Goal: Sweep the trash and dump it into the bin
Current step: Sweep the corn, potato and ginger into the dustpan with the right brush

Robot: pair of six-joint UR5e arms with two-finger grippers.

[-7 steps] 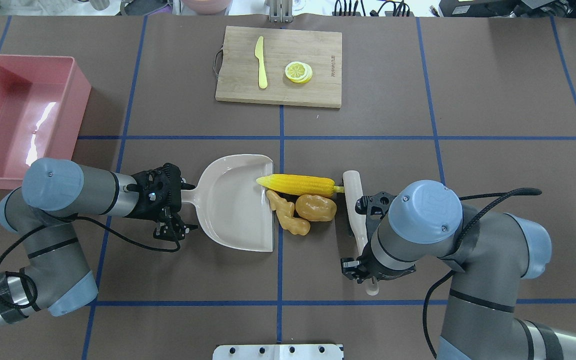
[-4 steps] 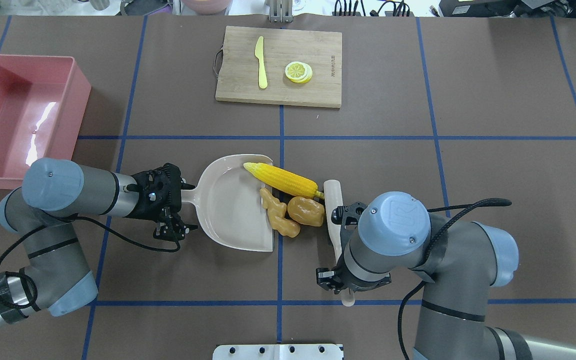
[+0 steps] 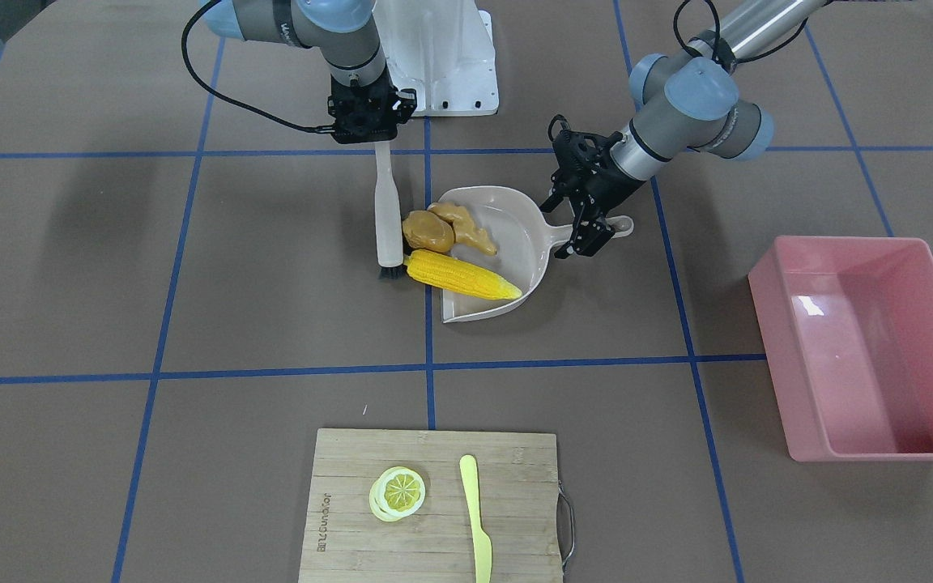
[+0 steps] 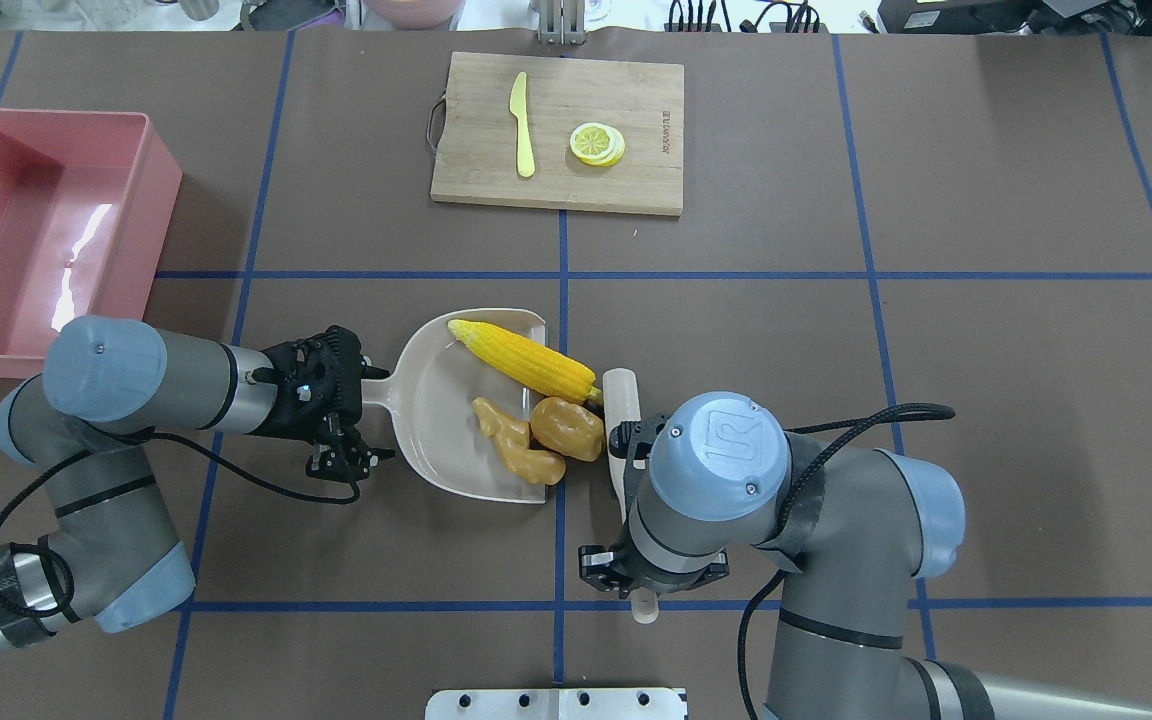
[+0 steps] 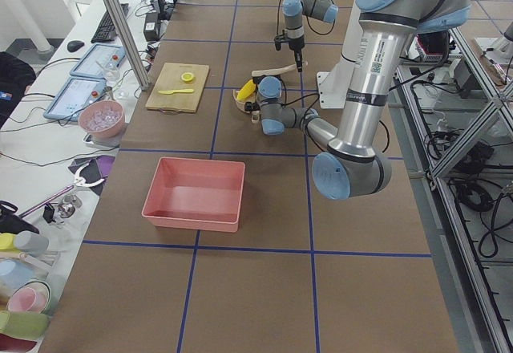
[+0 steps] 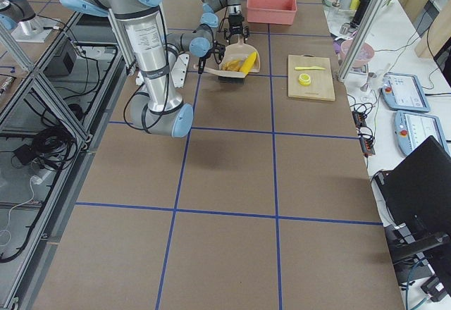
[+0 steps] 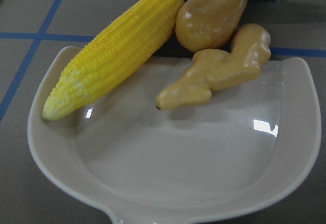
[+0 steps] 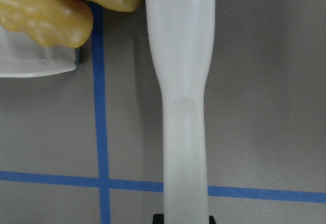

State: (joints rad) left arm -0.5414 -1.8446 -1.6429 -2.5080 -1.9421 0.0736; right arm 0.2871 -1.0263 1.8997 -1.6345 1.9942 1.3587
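The beige dustpan (image 4: 441, 420) lies mid-table, mouth to the right. My left gripper (image 4: 356, 395) is open at its handle; it also shows in the front view (image 3: 596, 223). The yellow corn cob (image 4: 524, 360) lies slantwise, tip inside the pan, stalk end at the brush. The tan ginger root (image 4: 516, 452) lies on the pan's lip. The brown potato (image 4: 566, 428) sits at the lip, touching the brush. My right gripper (image 3: 375, 134) is shut on the white brush (image 4: 621, 420) by its handle (image 8: 183, 81). The pink bin (image 4: 151, 220) stands at the far left and holds nothing.
A wooden cutting board (image 4: 656, 180) lies at the far middle with a yellow knife (image 4: 522, 125) and a lemon slice (image 4: 597, 143) on it. A white base plate (image 4: 556, 703) sits at the near edge. Blue tape lines cross the brown table.
My right arm has swept the brush to the left, pushing the corn, potato and ginger onto the dustpan's mouth. The left arm and dustpan have stayed put.
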